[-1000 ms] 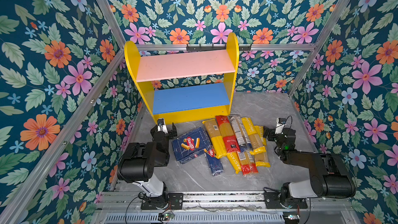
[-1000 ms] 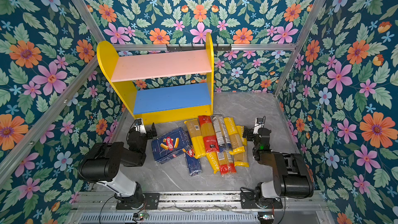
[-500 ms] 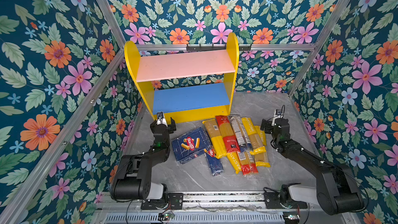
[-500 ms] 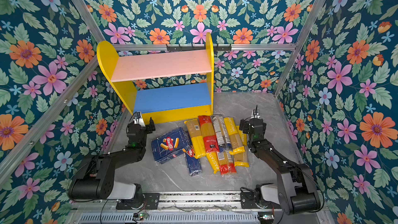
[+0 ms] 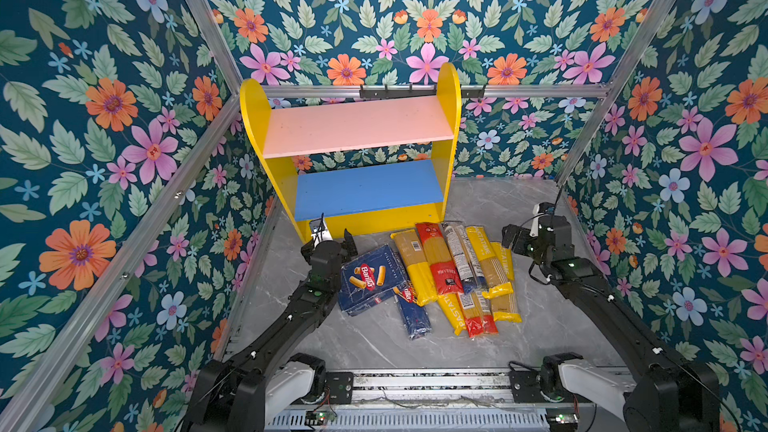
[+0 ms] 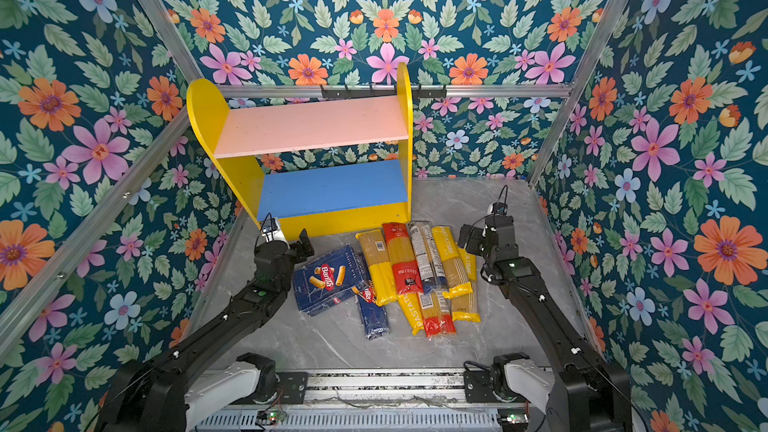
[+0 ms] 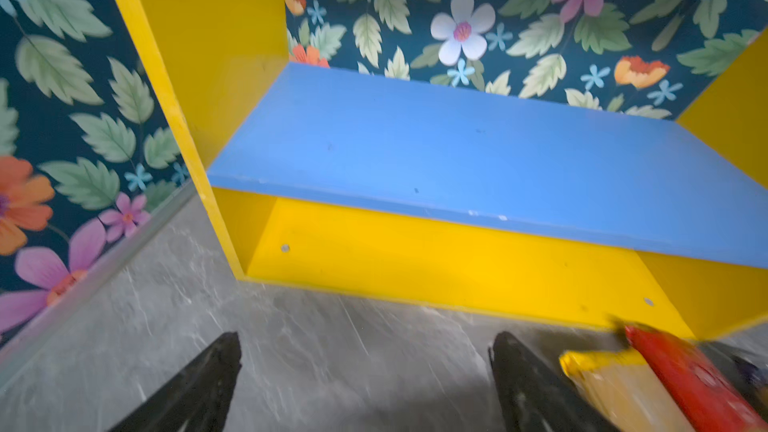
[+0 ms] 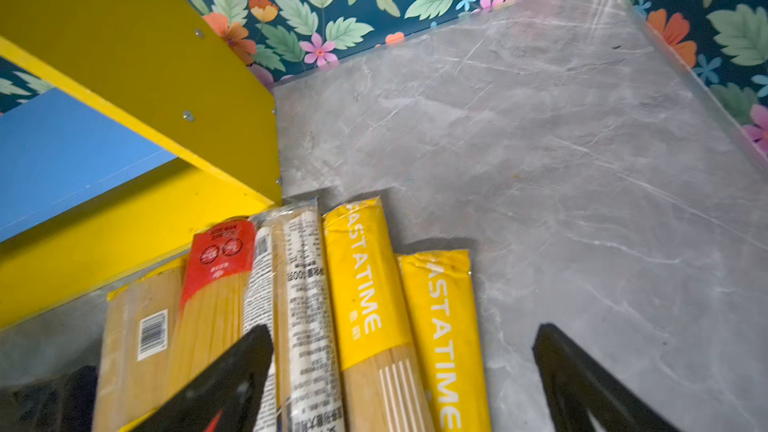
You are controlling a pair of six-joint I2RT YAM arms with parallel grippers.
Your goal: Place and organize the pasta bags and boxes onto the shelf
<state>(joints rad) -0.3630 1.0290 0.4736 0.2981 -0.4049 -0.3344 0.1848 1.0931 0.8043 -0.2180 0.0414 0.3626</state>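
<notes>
- Left gripper (image 7: 365,351): jaws apart, empty, well above the table (image 5: 540,338) by the shelf's (image 5: 357,126) left foot.
- Shelf: pink and blue boards are both bare, so nothing has been placed yet.
- Wide box (image 5: 372,278) lies flat on the table, with the narrow box (image 5: 413,311) just beside it.
- Bags (image 5: 446,259): an overlapping row on the table in front of the shelf.
- Right gripper (image 8: 403,332): jaws apart, empty, over the bags' right edge.
- As I judge it, the whole task is left to do.
</notes>
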